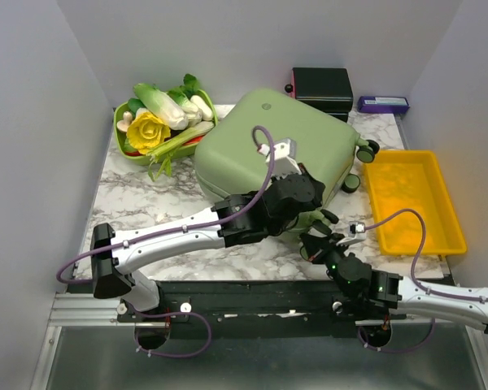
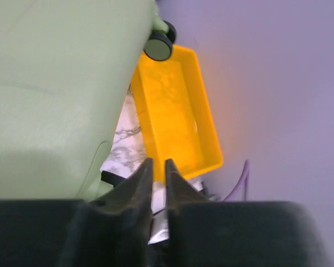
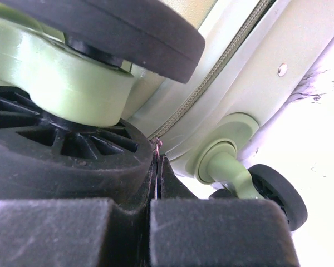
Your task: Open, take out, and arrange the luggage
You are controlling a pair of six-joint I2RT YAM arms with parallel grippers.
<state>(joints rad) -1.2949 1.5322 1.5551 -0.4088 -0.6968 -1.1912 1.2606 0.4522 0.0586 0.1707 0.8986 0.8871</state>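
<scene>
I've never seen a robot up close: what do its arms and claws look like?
The left arm and right arm are slim silver-white links between chunky black joints, each trailing a looping lilac cable. Small green lights glow on the right one. The left gripper and right gripper each end in two black, tapering fingers.

A marble-patterned table [image 1: 138, 203] stands boxed in by plain pale-grey walls [image 1: 32, 97] on three sides, evenly lit.

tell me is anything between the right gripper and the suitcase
Nothing visible does: the right gripper is against the luggage, its shut fingertips at the zipper seam beside a wheel.
</scene>
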